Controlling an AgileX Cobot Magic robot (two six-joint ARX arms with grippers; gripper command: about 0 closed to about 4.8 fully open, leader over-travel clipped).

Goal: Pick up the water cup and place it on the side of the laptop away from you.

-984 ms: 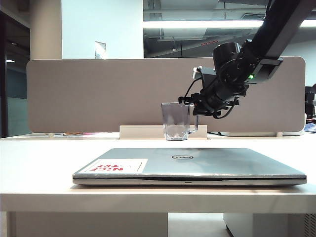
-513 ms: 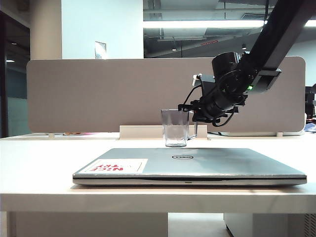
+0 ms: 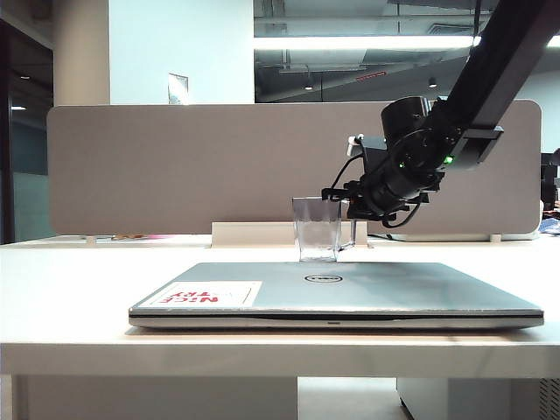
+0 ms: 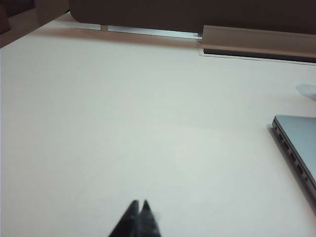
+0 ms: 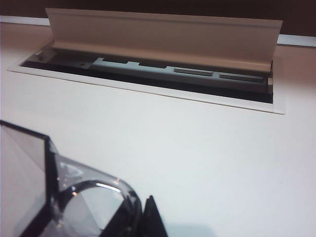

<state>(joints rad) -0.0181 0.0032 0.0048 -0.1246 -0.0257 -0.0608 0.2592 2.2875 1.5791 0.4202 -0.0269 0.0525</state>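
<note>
The right pincer [image 3: 343,203] is clamped on the handle of the upright water cup [image 3: 317,229], holding it just behind the far edge of the laptop [image 3: 337,293], low over the surface [image 3: 70,271], while the left pincer [image 4: 139,212] sits shut, well away.

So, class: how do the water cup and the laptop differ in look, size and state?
The water cup is clear, faceted and upright; the laptop is silver, opaque and lies flat, closed. The cup is far smaller. The right gripper is shut on the cup's handle; the laptop lies untouched, the left gripper shut beside it.
</note>
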